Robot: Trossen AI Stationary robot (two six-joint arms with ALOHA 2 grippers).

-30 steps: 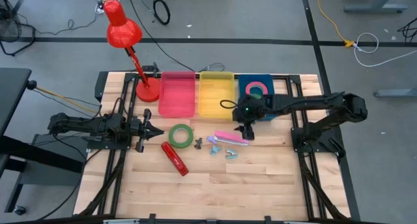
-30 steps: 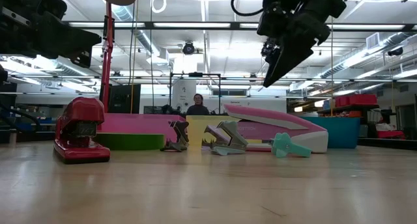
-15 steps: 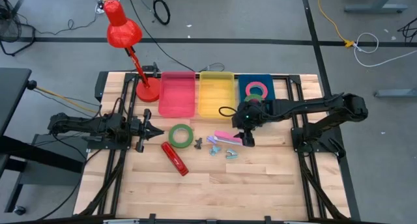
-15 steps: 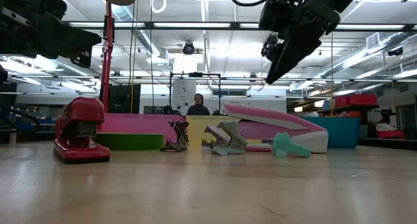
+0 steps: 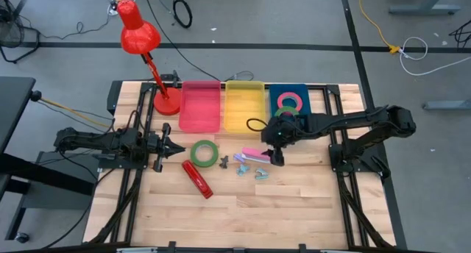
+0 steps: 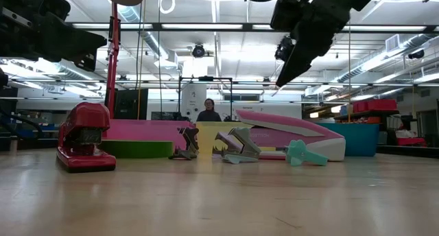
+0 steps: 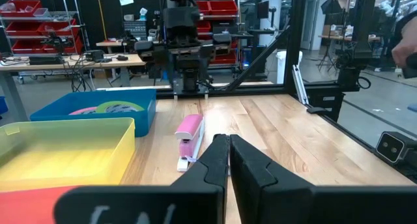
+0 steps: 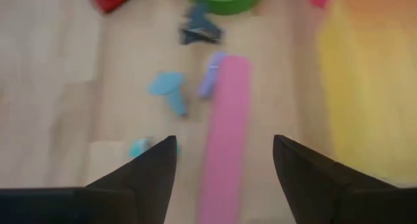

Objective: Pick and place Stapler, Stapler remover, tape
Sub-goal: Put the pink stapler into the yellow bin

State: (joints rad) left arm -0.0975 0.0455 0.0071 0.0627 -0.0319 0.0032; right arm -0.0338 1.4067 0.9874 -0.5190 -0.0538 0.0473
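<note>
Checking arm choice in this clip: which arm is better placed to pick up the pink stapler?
Probably the right. The right gripper hangs open just above the pink stapler, which shows between its fingers in the right wrist view. The left gripper, shut, waits beside the green tape.

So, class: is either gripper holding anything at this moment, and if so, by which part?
Nothing is held. The right gripper hangs open above the pink stapler, not touching it; the left gripper waits shut and empty beside the green tape.

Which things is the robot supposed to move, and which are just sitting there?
To move: pink stapler, red stapler, staple removers, green tape ring.

Just there: red lamp, waiting left tool. The bins look like drop-off spots.
</note>
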